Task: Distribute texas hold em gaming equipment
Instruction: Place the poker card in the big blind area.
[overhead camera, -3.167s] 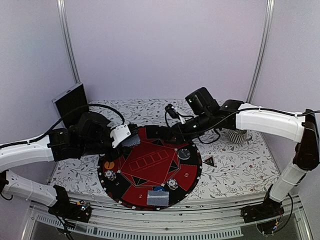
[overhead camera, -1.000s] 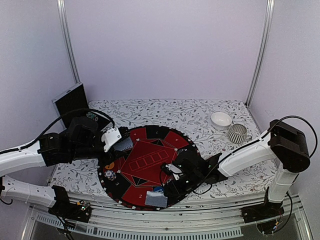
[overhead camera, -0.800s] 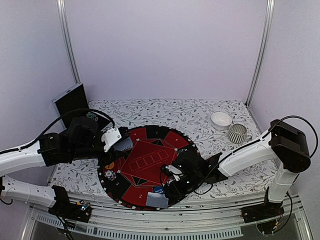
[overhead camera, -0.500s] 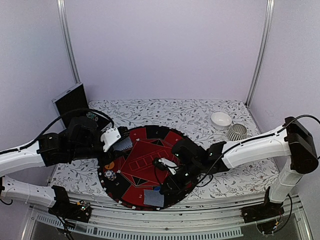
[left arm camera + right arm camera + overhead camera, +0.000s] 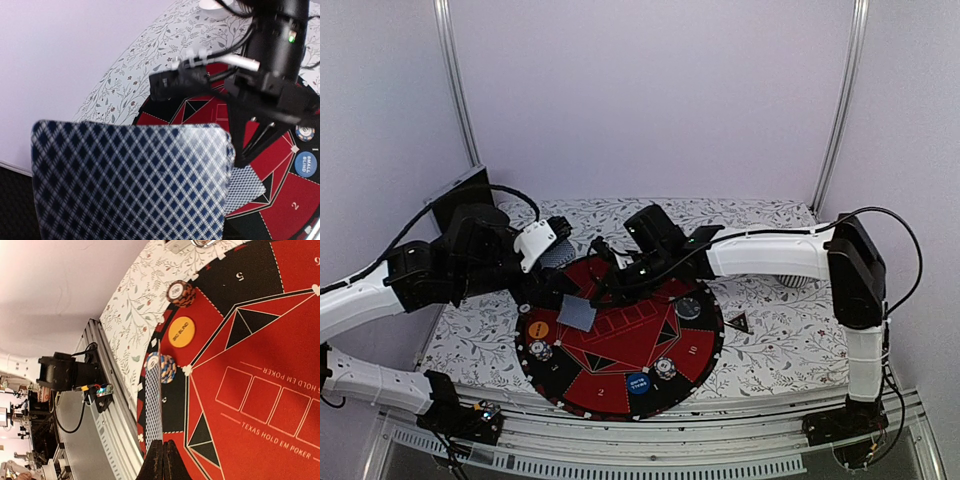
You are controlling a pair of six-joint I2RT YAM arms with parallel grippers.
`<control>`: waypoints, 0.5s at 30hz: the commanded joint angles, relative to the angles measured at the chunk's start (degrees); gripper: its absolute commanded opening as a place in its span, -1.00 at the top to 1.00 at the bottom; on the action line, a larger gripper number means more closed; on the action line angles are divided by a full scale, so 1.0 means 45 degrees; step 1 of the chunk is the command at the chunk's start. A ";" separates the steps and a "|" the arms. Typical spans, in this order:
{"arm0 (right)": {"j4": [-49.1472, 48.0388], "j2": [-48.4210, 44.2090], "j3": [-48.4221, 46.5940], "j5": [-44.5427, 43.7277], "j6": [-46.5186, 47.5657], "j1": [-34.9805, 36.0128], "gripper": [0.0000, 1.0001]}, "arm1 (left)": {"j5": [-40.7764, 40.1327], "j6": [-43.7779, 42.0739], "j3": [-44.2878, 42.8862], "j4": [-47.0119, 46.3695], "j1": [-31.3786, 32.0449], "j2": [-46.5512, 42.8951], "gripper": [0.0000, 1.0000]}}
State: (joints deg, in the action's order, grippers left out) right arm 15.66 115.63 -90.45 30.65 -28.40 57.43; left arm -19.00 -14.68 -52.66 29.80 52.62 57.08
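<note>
mat (image 5: 620,345): red-black | card (image 5: 130,180): blue-white lattice | tablecloth (image 5: 790,330): grey floral

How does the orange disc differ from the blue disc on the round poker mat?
The orange disc is printed BIG BLIND, while the blue disc is printed SMALL BLIND. The orange disc lies at the left side of the mat, whereas the blue disc lies at its near edge, closer to the arm bases. Both are flat, round and lie close to the mat's rim.
</note>
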 commanded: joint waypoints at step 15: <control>0.0027 0.7318 -0.7619 -0.0078 -0.5005 -0.0438 0.96 | -0.0003 0.0454 -0.0796 0.0135 -0.1250 0.0239 0.05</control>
State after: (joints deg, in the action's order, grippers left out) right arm 16.78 145.12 -120.20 30.48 -44.45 56.01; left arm -19.90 -13.21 -55.35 31.24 47.70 58.78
